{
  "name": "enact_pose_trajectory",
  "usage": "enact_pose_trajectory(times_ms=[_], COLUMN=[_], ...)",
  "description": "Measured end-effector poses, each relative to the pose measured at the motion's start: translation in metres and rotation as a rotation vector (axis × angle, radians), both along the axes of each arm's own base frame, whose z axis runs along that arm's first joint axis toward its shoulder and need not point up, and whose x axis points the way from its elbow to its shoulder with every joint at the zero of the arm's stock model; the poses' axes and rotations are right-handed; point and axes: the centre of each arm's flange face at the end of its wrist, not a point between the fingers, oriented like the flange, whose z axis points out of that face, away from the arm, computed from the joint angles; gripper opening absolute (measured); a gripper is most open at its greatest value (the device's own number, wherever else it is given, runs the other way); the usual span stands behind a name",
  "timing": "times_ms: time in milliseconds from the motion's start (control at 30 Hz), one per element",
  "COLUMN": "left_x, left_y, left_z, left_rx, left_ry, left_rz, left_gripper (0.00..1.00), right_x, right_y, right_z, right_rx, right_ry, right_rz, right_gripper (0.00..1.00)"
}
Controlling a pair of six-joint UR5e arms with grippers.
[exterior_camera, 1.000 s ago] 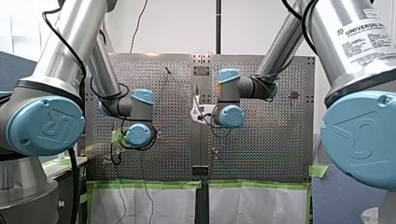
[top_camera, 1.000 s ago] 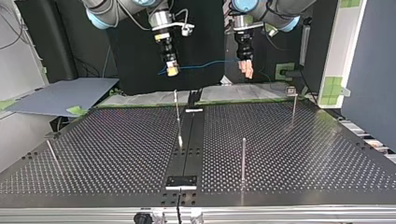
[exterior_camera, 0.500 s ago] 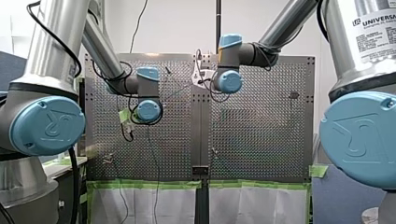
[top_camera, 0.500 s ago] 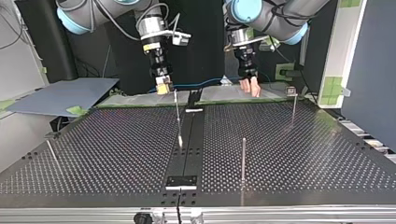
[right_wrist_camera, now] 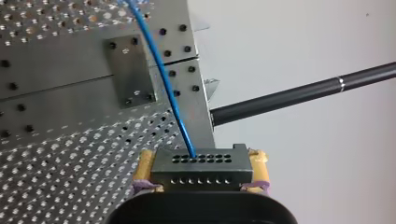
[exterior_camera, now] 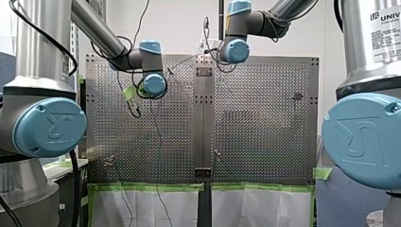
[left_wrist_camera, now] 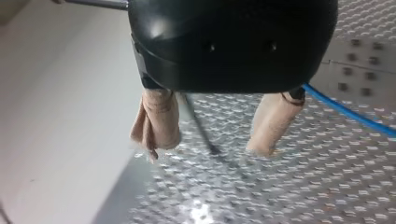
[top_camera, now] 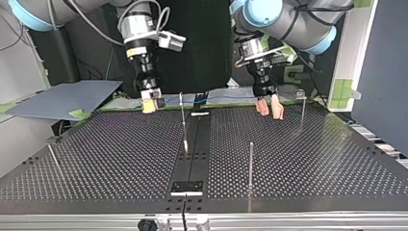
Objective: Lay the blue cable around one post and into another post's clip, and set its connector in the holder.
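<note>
In the right wrist view a dark connector block [right_wrist_camera: 201,163] sits between the yellow pads of my right gripper [right_wrist_camera: 201,179], which is shut on it. The blue cable [right_wrist_camera: 163,79] leaves the block and runs over the perforated plate. In the top view my right gripper [top_camera: 150,103] hangs at the table's far edge, left of a thin post [top_camera: 182,118]. The cable [top_camera: 221,97] stretches from it toward my left gripper [top_camera: 269,107]. My left gripper [left_wrist_camera: 210,144] is open, its beige fingers [left_wrist_camera: 156,123] high above the plate, and the cable [left_wrist_camera: 345,112] passes beside it, not between them.
In the top view a post [top_camera: 250,163] stands right of the dark centre strip [top_camera: 192,159], a clip-topped post [top_camera: 302,108] far right, a leaning pin [top_camera: 54,159] at the left. Small metal plates [top_camera: 187,187] sit on the strip. A grey sheet [top_camera: 62,98] lies beyond the table.
Both grippers rose to the table's far edge in the top view and spread apart, the right to the view's left, the left to its right. The cable now lies higher between them.
</note>
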Motion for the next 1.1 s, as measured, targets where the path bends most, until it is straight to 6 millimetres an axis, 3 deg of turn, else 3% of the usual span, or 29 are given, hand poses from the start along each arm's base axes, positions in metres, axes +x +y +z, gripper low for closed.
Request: enact_pose_trajectory(times_ms=[233, 500, 767, 1100], left_x=[0.004, 0.004, 0.026, 0.058], left_y=[0.008, 0.019, 0.022, 0.050], left_z=[0.055, 0.125, 0.144, 0.178], left_rx=[-0.015, -0.015, 0.034, 0.080], left_ry=[-0.059, -0.135, -0.107, -0.097], left_rz=[0.018, -0.008, -0.022, -0.016], left_gripper=[1.00, 1.00, 1.00, 1.00], right_x=[0.001, 0.009, 0.016, 0.027], right_y=[-0.005, -0.017, -0.034, -0.063], right_z=[0.021, 0.030, 0.040, 0.040], right_rx=[0.007, 0.034, 0.061, 0.093], right_ry=[0.012, 0.044, 0.066, 0.098], right_rz=[0.008, 0.013, 0.012, 0.011], right_gripper=[0.00, 0.00, 0.00, 0.00])
